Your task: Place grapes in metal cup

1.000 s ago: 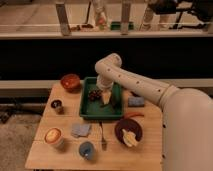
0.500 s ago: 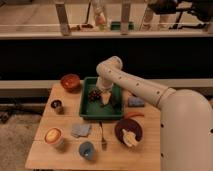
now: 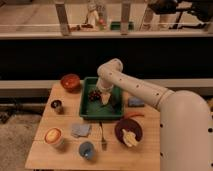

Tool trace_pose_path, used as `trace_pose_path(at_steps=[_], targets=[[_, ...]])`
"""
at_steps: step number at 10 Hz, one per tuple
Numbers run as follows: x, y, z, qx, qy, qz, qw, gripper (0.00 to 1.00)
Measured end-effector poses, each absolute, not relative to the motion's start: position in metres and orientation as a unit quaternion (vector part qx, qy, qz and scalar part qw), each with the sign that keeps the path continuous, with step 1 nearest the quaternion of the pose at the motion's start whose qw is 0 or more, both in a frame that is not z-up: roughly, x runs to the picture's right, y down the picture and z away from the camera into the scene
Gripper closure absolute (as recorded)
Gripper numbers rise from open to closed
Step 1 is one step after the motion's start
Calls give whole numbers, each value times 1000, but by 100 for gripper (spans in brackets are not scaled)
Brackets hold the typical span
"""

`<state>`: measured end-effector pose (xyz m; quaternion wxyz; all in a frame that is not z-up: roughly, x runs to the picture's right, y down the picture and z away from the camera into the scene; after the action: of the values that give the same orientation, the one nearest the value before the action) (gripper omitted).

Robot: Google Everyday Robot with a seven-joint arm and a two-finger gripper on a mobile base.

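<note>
The grapes (image 3: 93, 94), a small dark reddish bunch, lie in the left half of the green tray (image 3: 86, 113) at the middle of the table. My gripper (image 3: 104, 98) hangs down into the tray, just to the right of the grapes and very close to them. The metal cup (image 3: 56, 106), small and grey with a dark inside, stands on the table left of the tray, apart from the gripper. My gripper's dark shadow falls in the tray's right half.
An orange bowl (image 3: 70, 81) stands at the back left. A pale cup with an orange inside (image 3: 53, 136), a blue cup (image 3: 86, 150), a grey cloth (image 3: 80, 130) and a fork (image 3: 103, 138) lie in front. A dark bowl with a banana (image 3: 128, 131) is at the front right, and a blue sponge (image 3: 135, 102) lies right of the tray.
The arm has shifted slightly over the tray and the gripper stays low beside the grapes. The grapes and the cups have not moved.
</note>
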<state>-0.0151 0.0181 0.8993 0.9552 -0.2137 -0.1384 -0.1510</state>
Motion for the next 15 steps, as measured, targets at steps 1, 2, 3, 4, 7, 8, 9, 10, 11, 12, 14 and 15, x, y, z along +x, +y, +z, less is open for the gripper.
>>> trace_pose_path(at_steps=[1, 2, 3, 4, 7, 8, 9, 10, 11, 12, 14, 15], targets=[[-16, 19, 902, -212, -139, -149, 956, 20], [-16, 19, 905, -210, -139, -146, 957, 20], [-16, 19, 907, -208, -140, -144, 957, 20], [-17, 19, 909, -208, -140, -141, 958, 20], [-18, 19, 916, -206, -140, -133, 959, 20], [-19, 18, 918, -204, -139, -131, 960, 20], [-20, 18, 921, -203, -139, -128, 961, 20], [-19, 18, 923, -205, -139, -125, 961, 20], [-19, 18, 926, -208, -139, -122, 961, 20], [-20, 18, 928, -210, -139, -120, 960, 20], [-20, 18, 933, -212, -139, -117, 960, 20], [-21, 18, 936, -214, -138, -115, 960, 20]])
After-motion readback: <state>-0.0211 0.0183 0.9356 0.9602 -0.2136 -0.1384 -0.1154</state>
